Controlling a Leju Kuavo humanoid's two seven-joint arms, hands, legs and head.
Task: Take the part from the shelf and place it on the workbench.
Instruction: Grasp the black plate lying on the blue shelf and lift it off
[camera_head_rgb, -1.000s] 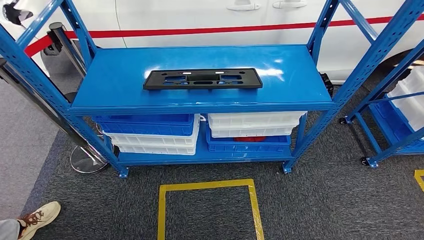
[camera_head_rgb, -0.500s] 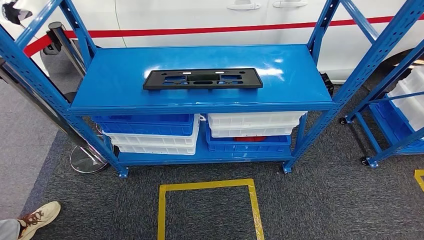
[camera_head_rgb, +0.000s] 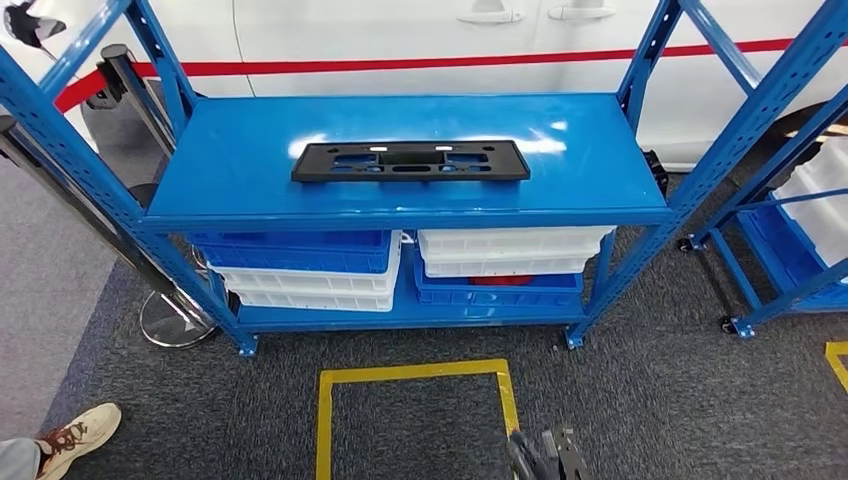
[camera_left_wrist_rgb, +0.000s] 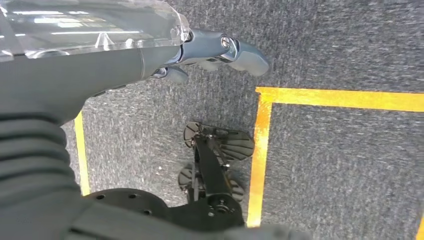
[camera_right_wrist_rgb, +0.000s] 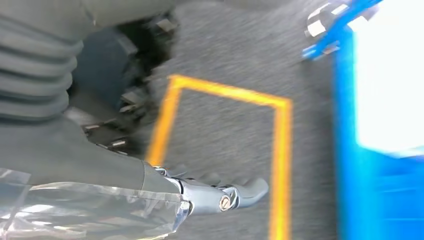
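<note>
Head view, part: a long, flat black plastic part with several rectangular cut-outs; it lies flat on the top board of the blue shelf, about mid-board and lengthwise along it, with nothing touching it.
Shelf: blue metal with perforated uprights, standing square in front of me.
Under the top board: stacked blue and white bins on the one side, white and blue bins on the other; something red shows inside the lower blue one, too hidden to tell what.
Behind the shelf: a white car with a red barrier belt stretched in front of it.
Beside the shelf: a metal post with a round base at one front leg, a second blue rack holding white bins at the other end.
Floor before the shelf: dark carpet with a yellow taped square; a person's shoe stands well off from the square.
My right hand: over the carpet near the yellow tape, holding nothing; the picture is blurred and I cannot tell how my fingers lie.
My left hand: above the carpet by the yellow tape, holding nothing, the fingers too hidden to tell if they are apart or together.
</note>
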